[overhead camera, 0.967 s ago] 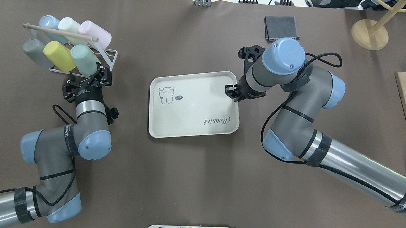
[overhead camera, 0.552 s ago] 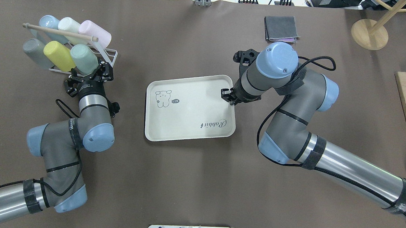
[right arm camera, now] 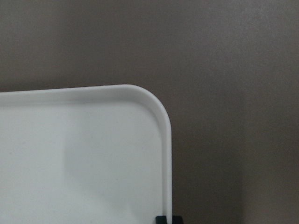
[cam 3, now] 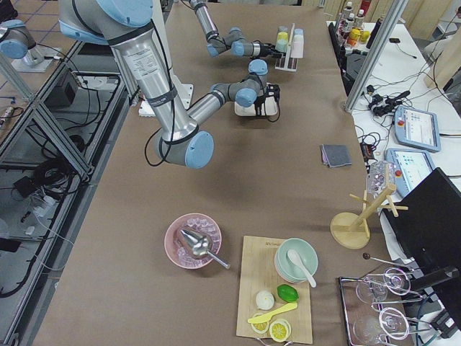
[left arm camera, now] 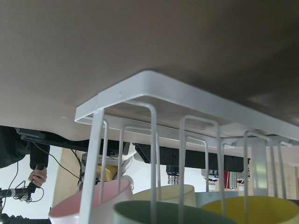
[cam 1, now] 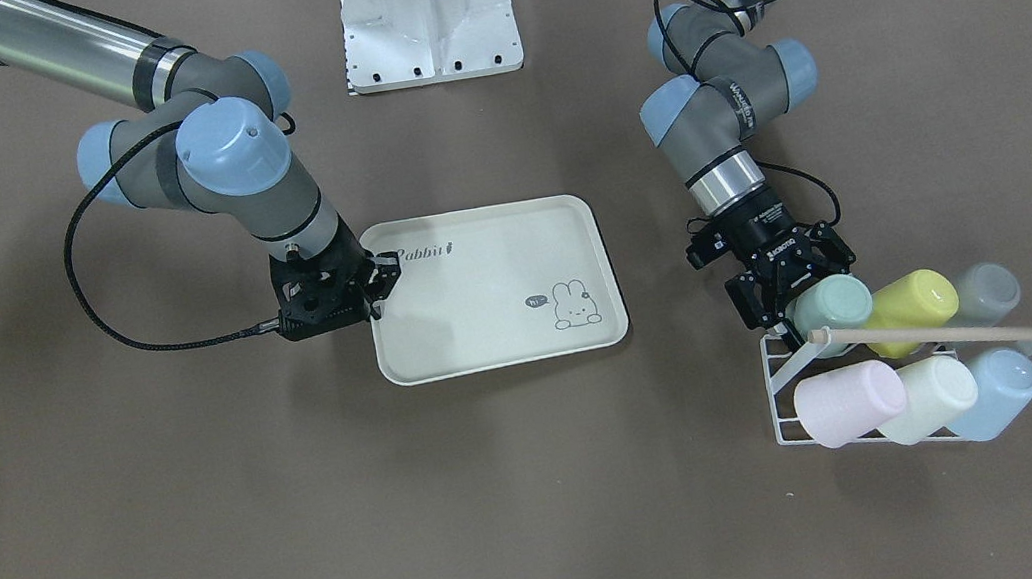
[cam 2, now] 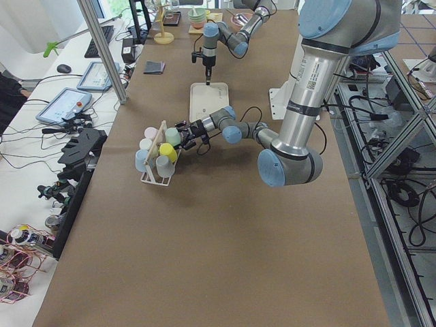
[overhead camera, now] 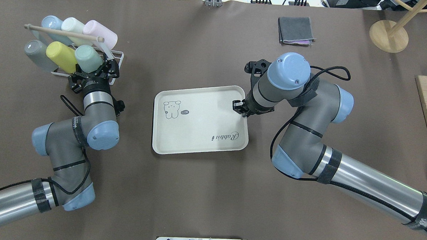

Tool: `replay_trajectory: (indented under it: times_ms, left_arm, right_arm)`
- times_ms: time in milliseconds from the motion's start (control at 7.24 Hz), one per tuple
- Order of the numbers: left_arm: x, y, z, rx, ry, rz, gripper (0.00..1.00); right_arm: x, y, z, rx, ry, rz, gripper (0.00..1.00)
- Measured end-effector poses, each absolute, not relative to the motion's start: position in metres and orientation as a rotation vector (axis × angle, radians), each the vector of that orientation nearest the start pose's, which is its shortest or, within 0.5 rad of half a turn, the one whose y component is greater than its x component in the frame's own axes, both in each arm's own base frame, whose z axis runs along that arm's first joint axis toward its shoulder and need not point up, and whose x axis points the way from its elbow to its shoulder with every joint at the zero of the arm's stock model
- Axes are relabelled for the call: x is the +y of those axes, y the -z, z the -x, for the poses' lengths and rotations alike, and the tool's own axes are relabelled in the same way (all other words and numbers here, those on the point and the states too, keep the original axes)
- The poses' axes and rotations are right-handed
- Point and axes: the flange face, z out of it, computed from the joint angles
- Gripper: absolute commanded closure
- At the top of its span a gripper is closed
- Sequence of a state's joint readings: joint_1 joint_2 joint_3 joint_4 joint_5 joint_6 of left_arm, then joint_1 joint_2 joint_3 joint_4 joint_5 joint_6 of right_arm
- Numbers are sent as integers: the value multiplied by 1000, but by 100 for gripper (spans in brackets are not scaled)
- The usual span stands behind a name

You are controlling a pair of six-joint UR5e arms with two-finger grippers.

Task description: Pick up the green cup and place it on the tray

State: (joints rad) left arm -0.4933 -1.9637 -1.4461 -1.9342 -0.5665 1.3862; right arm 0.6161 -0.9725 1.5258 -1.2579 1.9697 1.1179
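The likeliest trouble is at the wire rack [overhead camera: 118,55]: the left gripper [overhead camera: 93,70] hovers at the rack's open side with its jaws spread to either side of the green cup [overhead camera: 88,58], and whether a finger already touches it I cannot tell; if the jaws close off-centre, one finger could nudge the yellow cup [overhead camera: 59,56], which lies just beside the green one in the same row of the rack; the cup seems to sit slanted over one of the rack's upright wire loops, so a pull that is not along that wire might snag the rim and drag the light rack with it; the wooden dowel [overhead camera: 62,33] crossing the rack just behind that row could also catch a steep lift; the tapered wall may slide out of a shallow pinch. Well apart from the rack, the right gripper [overhead camera: 238,106] appears clamped on the rim of the tray [overhead camera: 199,112], and any shift there would move the drop spot. The green cup is a small, pale mint, matte tumbler without a handle, slightly tapered, lying tilted in the rack at the end of its row.
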Motion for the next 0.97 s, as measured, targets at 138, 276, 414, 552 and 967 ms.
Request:
replay_trajectory:
  times_ms: [138,276,414,552,967]
  left_arm:
    - [-507,-433,-467,-1247,-1847,-487,1]
    - [-512,-432,-462,-1254,-1851,-473,1]
    - [-515,-431,-458,-1263,-1858,-462,1]
    - [-516,-430,-456,-1273,-1861,-457,1]
    - [-518,-432,-456,-1285,-1863,-449,2]
  right_arm:
    - [-485,-296,524,-918,22,-110,100]
    - [-483,-300,525,-911,21,-110,100]
    - [-482,-302,527,-906,21,-110,100]
    - [-482,-303,528,-903,21,-109,100]
    - [-482,-306,529,-898,20,-107,100]
